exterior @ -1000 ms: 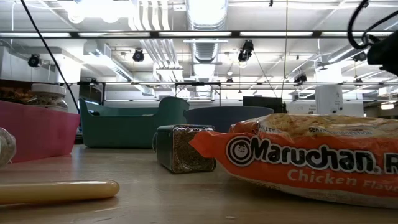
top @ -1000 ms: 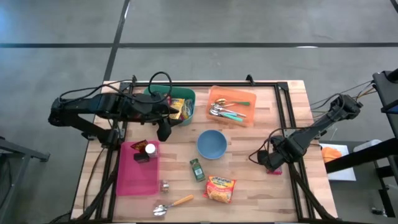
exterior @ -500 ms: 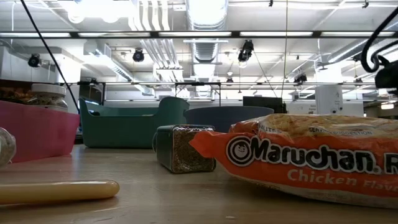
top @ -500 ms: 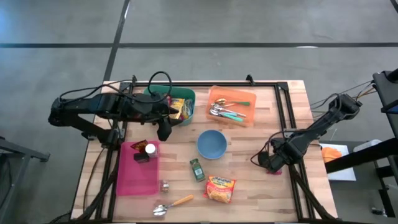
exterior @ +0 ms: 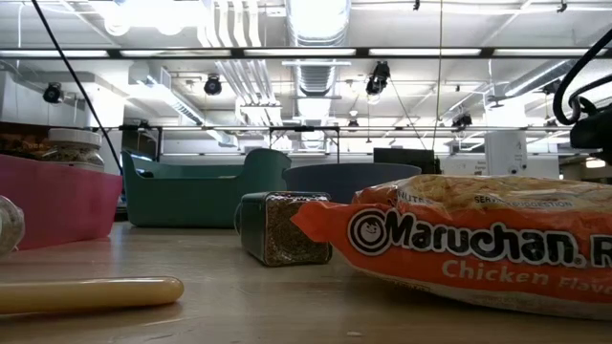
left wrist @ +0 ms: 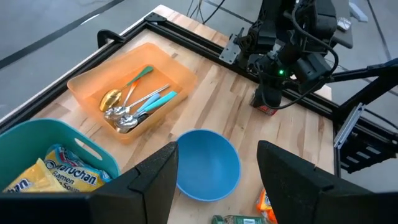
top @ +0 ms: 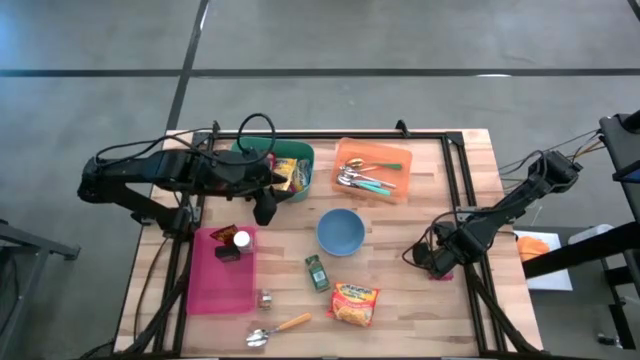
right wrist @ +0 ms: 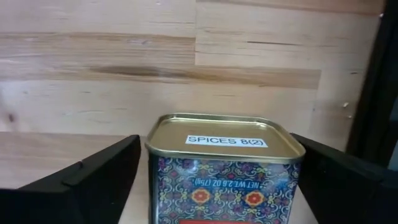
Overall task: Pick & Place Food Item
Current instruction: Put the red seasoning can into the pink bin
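We see a table [top: 400, 300] of light wood w/ visible grain, matt. Spice tin [right wrist: 225, 165] is metal, w/ glossy gold lid and paper label. Orange tray [left wrist: 134, 93], teal bin [left wrist: 37, 155], blue bowl [left wrist: 208, 167] look smooth plastic. Spoons [left wrist: 127, 115] are shiny metal.

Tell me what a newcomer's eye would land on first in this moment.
Probably the orange Maruchan ramen packet looming large in the low view, lying near the table's front edge beside a green spice jar. Next, the right end effector down at the table's right edge, its open fingers on either side of a patterned spice tin labelled SPICES. The left end effector hangs open by the teal bin.
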You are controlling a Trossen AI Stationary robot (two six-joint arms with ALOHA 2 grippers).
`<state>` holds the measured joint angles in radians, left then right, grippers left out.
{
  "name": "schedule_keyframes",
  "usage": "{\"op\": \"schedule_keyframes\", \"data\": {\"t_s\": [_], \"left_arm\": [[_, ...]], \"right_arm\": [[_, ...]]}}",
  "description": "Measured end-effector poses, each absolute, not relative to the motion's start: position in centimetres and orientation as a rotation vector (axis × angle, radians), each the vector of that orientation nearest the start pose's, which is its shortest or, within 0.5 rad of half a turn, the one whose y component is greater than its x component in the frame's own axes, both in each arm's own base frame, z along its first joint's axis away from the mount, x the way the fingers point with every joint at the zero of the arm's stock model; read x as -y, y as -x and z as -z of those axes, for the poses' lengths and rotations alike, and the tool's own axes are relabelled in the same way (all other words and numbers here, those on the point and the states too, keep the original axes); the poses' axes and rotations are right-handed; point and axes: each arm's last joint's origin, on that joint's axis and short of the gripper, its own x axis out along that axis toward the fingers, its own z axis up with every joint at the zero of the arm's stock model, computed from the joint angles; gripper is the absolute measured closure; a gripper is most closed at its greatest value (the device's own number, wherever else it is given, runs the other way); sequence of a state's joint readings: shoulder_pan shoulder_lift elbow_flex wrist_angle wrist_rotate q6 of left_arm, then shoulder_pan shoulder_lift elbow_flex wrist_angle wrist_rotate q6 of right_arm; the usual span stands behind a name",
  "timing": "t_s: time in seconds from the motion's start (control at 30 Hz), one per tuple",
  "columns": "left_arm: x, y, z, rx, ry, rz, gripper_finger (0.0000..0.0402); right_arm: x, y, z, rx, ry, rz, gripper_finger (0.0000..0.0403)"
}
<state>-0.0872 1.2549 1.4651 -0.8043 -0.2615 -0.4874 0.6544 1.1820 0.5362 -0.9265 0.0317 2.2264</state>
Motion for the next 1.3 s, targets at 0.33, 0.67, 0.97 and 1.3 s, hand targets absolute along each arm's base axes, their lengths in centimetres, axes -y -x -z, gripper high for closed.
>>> {"op": "schedule_keyframes", "data": {"t_s": [0.33, 0.67, 0.97, 1.3], "left_arm": [[1.4, -24.4, -41.1, -0.524, 0.414, -0.319, 0.0182], [1.4, -24.4, -41.1, -0.511, 0.465, -0.332, 0.0182], [1.5, -25.0, -42.1, -0.400, 0.493, -0.299, 0.0182], [1.5, -25.3, -42.8, -0.324, 0.507, -0.276, 0.0182]], "right_arm": [[-9.1, -12.1, -14.9, -1.177, -1.211, 1.198, 0.0124], [-9.5, -13.4, -16.6, -0.958, -1.237, 1.158, 0.0124], [-9.2, -15.9, -21.6, -0.554, -1.227, 1.055, 0.0124], [-6.0, -20.0, -29.7, -0.340, -0.966, 0.945, 0.0124]]}}
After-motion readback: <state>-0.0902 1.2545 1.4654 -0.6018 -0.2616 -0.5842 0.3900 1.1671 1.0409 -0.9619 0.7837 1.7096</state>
